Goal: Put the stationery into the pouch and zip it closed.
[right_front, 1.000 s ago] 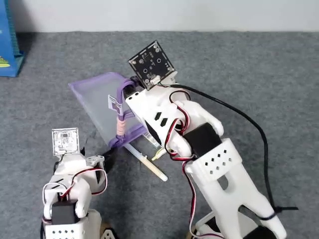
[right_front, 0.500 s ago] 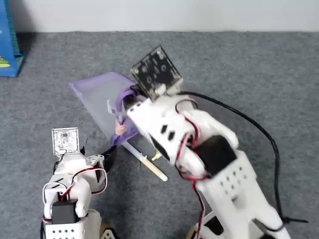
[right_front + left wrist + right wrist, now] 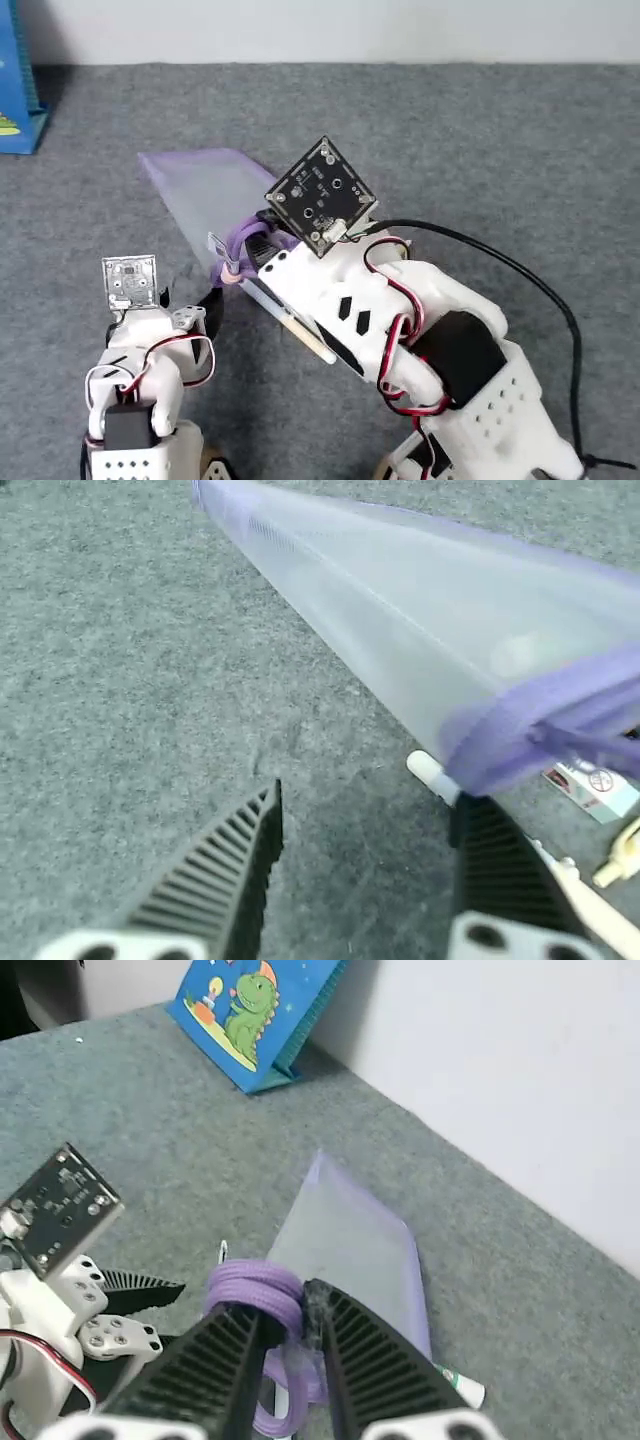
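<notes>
**The translucent pouch (image 3: 195,190) is held by its purple loop (image 3: 255,1285) in the right gripper (image 3: 292,1305).**

The right gripper's jaws are clamped tight on the loop at the end of the pouch nearer the arms, and the rest of the pouch is stretched away over the grey carpet (image 3: 500,150) toward the wall. The left gripper (image 3: 370,805) is held low over the carpet just beside that same end, with its jaws spread wide and nothing between them. A white pen (image 3: 305,338) is laid on the carpet outside the pouch, with one tip showing just past the pouch's purple-edged end. A small labelled white item (image 3: 590,788) is seen near the pen, but what it is cannot be told. A blue dinosaur-printed bag (image 3: 255,1010) is stood against the wall, well apart from the pouch.
</notes>
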### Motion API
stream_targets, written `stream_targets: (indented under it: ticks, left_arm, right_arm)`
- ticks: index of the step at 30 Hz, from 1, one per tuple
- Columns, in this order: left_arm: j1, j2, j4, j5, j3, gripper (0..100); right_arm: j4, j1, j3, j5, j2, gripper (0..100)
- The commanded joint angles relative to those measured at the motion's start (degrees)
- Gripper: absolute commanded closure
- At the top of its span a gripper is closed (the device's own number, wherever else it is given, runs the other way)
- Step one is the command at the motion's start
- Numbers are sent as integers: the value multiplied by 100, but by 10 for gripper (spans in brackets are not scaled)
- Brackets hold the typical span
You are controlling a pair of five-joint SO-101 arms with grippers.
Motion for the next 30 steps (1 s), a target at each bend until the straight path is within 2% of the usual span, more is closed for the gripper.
stream_targets:
  ticks: [1, 9, 14, 21, 27, 30]
  left_arm:
    - [-35, -62, -132, 62, -233, 761]
    - [44, -62, 431, 62, -585, 761]
    - [580, -62, 431, 53, -567, 761]
    - [651, -62, -35, 53, -418, 761]
    - [668, -62, 88, 26, -418, 761]
    - [1020, -62, 422, 26, -541, 761]
  right_arm:
    - [31, -48, -325, -53, -189, 991]
    - [13, -48, -325, -26, -136, 991]
    - [22, -57, -325, -35, -189, 991]
    - [224, -57, -325, -26, -189, 991]
    - [215, -57, -325, -18, -180, 991]
    - [180, -48, -325, -18, -180, 991]
